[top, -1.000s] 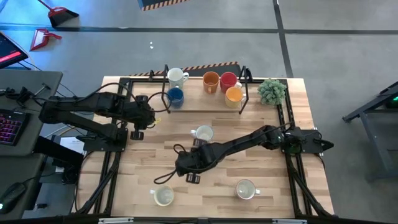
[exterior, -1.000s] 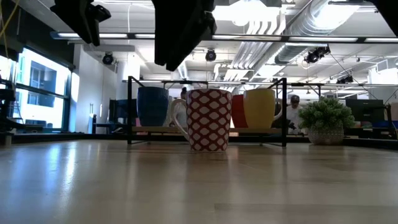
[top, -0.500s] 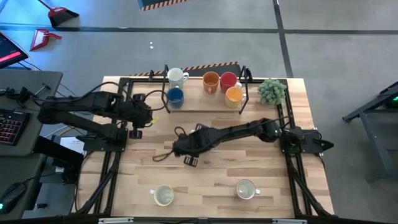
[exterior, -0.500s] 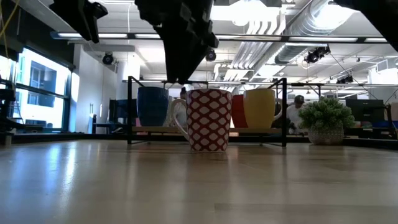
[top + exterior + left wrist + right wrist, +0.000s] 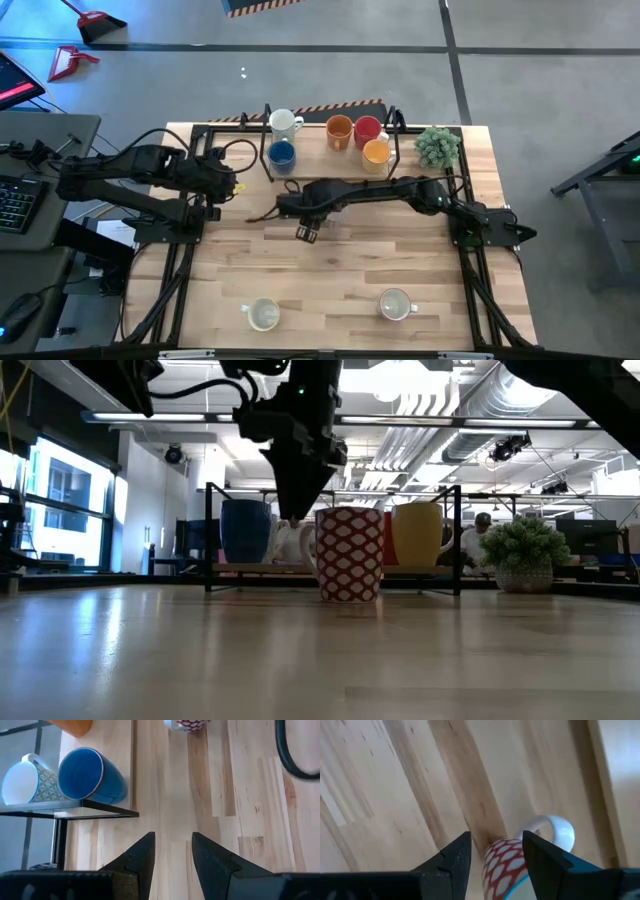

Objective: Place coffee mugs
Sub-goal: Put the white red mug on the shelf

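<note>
Open-plan office or lab: exposed ceiling ducts (image 5: 450, 405), strip lights, desks with monitors (image 5: 585, 540) and a seated person (image 5: 478, 538) behind the wooden table (image 5: 340, 270); concrete floor (image 5: 520, 90), keyboard (image 5: 18, 205) alongside.

The left gripper (image 5: 172, 851) hangs over bare wooden table (image 5: 240, 795), its fingers apart and empty. Ahead, a blue mug (image 5: 87, 776) and a white patterned mug (image 5: 26, 779) sit side by side on a black-framed rack (image 5: 85, 807). Farther off, a red-patterned mug (image 5: 186, 724) stands on the table.
</note>
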Available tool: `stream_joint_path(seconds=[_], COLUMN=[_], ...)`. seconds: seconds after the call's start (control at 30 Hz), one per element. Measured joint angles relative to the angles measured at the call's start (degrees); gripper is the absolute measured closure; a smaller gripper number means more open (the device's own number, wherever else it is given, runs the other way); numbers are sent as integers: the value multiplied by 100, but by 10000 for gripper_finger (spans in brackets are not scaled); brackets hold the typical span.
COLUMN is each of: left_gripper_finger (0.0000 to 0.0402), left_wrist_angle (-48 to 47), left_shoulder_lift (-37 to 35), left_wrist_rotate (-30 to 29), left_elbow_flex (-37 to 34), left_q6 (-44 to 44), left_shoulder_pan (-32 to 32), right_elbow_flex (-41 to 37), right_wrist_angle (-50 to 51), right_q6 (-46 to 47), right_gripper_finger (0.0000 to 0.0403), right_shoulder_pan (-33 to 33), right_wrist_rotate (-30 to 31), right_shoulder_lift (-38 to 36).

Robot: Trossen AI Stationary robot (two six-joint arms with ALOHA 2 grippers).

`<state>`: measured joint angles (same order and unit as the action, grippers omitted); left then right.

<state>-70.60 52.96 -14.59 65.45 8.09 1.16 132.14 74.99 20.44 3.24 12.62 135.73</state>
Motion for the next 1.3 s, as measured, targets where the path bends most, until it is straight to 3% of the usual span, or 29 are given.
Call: stream_joint_path(seconds=[0.33, 0.53, 0.73, 1.07, 1.3], left_gripper_finger=[282, 282, 282, 282, 282], left_wrist_angle=[5, -13, -51, -78, -56], left_shoulder_lift=[-15, -17, -20, -54, -54], left_wrist_rotate=[0, 0, 1, -105, -120], left_elbow_flex=[0, 0, 0, 0, 0], left_q6=[597, 604, 663, 909, 814], left_shoulder_pan=[1, 1, 1, 1, 1], right_elbow_flex=[13, -81, -1314, -3305, -4204], right_wrist_angle=[-41, 81, 51, -1739, -2454], right_q6=[-209, -237, 59, 710, 946], right_gripper_finger=[249, 249, 249, 249, 249], right_shoulder_pan=[-505, -422, -251, -25, 151], right_wrist_rotate=[198, 182, -62, -61, -512], right_shoulder_lift=[-705, -716, -992, -2661, -2838])
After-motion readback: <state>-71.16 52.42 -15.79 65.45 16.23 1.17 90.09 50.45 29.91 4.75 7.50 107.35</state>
